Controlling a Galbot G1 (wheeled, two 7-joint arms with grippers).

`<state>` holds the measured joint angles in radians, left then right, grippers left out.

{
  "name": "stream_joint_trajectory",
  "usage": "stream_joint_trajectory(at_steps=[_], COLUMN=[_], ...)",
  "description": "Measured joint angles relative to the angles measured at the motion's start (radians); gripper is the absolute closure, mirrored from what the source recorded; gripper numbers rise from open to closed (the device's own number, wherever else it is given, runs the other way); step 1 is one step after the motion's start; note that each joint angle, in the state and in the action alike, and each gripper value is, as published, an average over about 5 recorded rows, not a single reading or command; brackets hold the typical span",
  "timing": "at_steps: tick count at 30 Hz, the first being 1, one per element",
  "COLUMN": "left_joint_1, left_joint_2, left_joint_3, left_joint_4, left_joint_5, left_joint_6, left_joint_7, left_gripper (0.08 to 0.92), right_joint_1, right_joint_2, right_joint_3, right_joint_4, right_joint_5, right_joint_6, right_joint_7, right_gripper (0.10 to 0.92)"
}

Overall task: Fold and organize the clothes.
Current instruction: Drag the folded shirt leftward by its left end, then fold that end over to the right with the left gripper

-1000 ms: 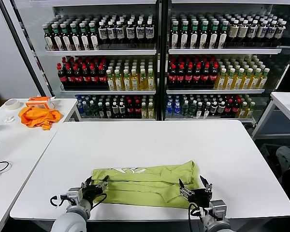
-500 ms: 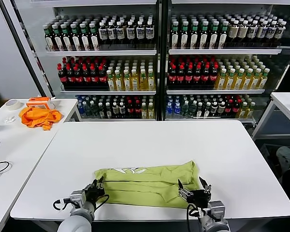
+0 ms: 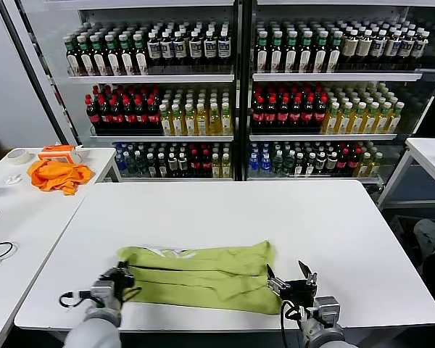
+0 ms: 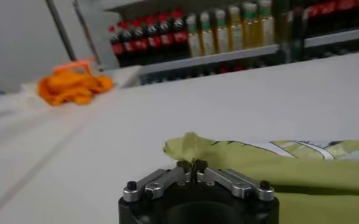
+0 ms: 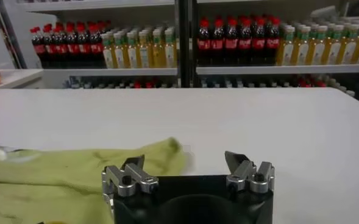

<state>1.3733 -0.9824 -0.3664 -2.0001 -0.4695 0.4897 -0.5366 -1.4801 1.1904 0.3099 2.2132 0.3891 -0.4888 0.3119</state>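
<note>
From the head camera we see the T-shirt (image 3: 199,277) lying in a long folded band across the near part of the white table (image 3: 225,217), its white print just showing at the far left edge. Our left gripper (image 3: 123,279) sits at the shirt's left end with its fingers pinched together on the cloth there. Our right gripper (image 3: 291,281) stands at the shirt's right end with its fingers spread wide; one finger is over the cloth's edge, the other over bare table, and it holds nothing. An orange cloth (image 3: 56,175) lies on a side table (image 3: 14,210) to the left, well apart from the shirt, and shelves of bottles (image 3: 235,94) fill the background.

In the left wrist view, the left gripper (image 4: 192,166) is closed on a small raised tuft of the T-shirt (image 4: 277,164), with the print visible just beyond it.

In the right wrist view, the right gripper (image 5: 188,165) is fully open above the table, and the T-shirt (image 5: 57,179) lies under and beside one finger (image 5: 133,163).
</note>
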Motion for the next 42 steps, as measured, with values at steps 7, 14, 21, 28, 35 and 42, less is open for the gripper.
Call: stream_joint_trajectory(at_steps=[7,14,21,28,35,42], left_joint_1=[0.028,0.029,0.002,-0.049,-0.106,-0.163], left_joint_2=[0.068,0.079,0.05,0.003,-0.043,-0.083], left_joint_3=[-0.138,-0.167,-0.084,0.029,0.125,0.192], left_joint_4=[-0.004,-0.094,-0.177,-0.189,-0.167,-0.12], left_joint_5=[0.053,-0.049,-0.149,-0.188,-0.204,-0.212], left_joint_6=[0.044,0.064,0.075,0.081,0.084,0.086], left_joint_7=[-0.02,-0.024,0.027,0.075,0.11,0.129], left_gripper=[0.902,0.902,0.902,0.902,0.902,0.902], right_joint_1=[0.02,0.028,0.025,0.018,0.021,0.02], right_joint_2=[-0.004,-0.008,-0.004,0.005,0.01,0.016], right_joint_3=[0.001,0.001,0.006,0.011,0.01,0.005], right_joint_4=[-0.006,-0.015,-0.015,-0.015,-0.018,-0.023], right_joint_5=[0.01,0.011,0.01,-0.001,-0.008,-0.015], right_joint_6=[-0.006,-0.011,-0.015,-0.015,-0.015,-0.016], right_joint_7=[0.0,0.003,0.007,0.006,0.007,0.007], right_gripper=[0.203,0.203,0.203,0.203,0.203,0.203])
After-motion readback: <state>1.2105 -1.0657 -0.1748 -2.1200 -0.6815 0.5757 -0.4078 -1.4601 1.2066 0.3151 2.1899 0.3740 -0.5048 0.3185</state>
